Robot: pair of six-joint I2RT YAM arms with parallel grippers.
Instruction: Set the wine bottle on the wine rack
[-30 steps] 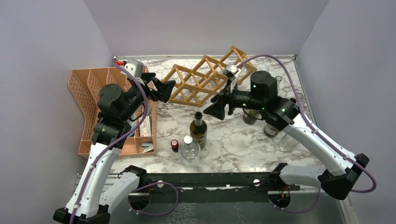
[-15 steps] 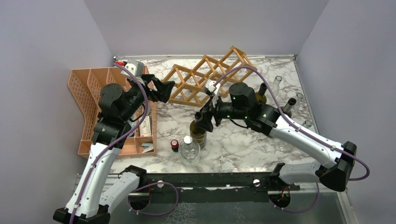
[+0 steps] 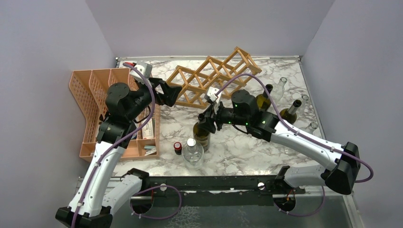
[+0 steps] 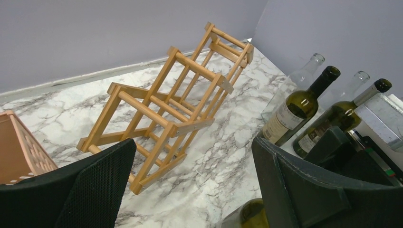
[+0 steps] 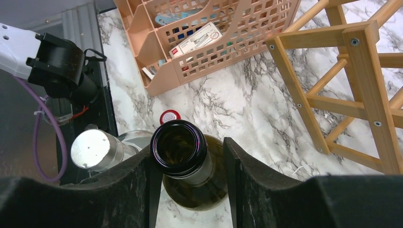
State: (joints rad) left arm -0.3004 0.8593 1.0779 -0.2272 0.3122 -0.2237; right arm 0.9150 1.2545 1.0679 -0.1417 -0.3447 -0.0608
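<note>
Between right fingers (image 5: 249, 187), wine bottle (image 5: 179, 146) neck

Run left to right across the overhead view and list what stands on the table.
Orange plastic mesh file organiser, small red-capped bottle, open dark-green wine bottle, dark-capped green wine bottle, rightmost green wine bottle.

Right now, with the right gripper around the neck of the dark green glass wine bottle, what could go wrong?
The right gripper sits off-centre on the neck of the dark green glass wine bottle, a gap on one side; closing could tip it into the clear silver-capped bottle beside it. Its mouth is uncorked, so anything inside might spill when laid in the light wooden lattice wine rack.
</note>
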